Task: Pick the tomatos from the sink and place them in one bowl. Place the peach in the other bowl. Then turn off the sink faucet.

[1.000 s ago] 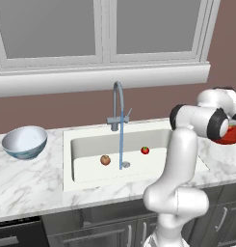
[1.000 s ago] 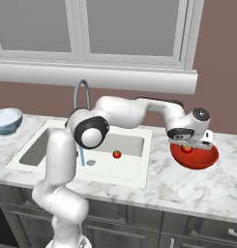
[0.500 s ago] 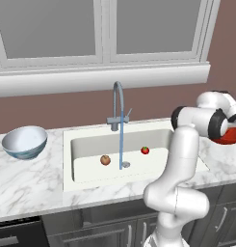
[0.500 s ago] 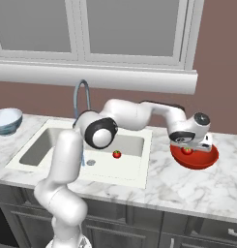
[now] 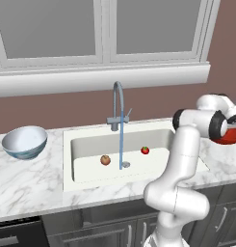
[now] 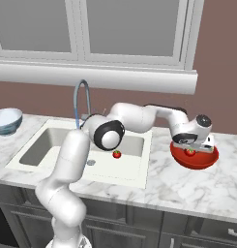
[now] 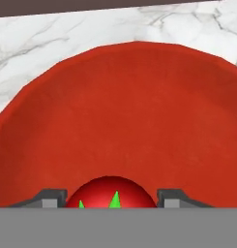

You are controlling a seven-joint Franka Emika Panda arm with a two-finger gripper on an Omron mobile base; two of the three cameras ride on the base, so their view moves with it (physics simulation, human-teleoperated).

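We count two tomatoes: one (image 6: 190, 152) low between the gripper's (image 6: 191, 147) tips over the red bowl (image 6: 206, 160) at the right of the right base view, the other (image 5: 145, 150) in the sink (image 5: 85, 144) at frame centre. The tips still clamp the one over the bowl. One peach (image 5: 105, 159) lies left of the faucet's (image 5: 118, 106) stream. One pale bowl (image 5: 24, 142) sits at far left.

Two base cameras look forward and down from behind-left and behind-right, sharing the sink (image 5: 134, 144); the hand camera sits close above the red bowl (image 7: 139, 111).
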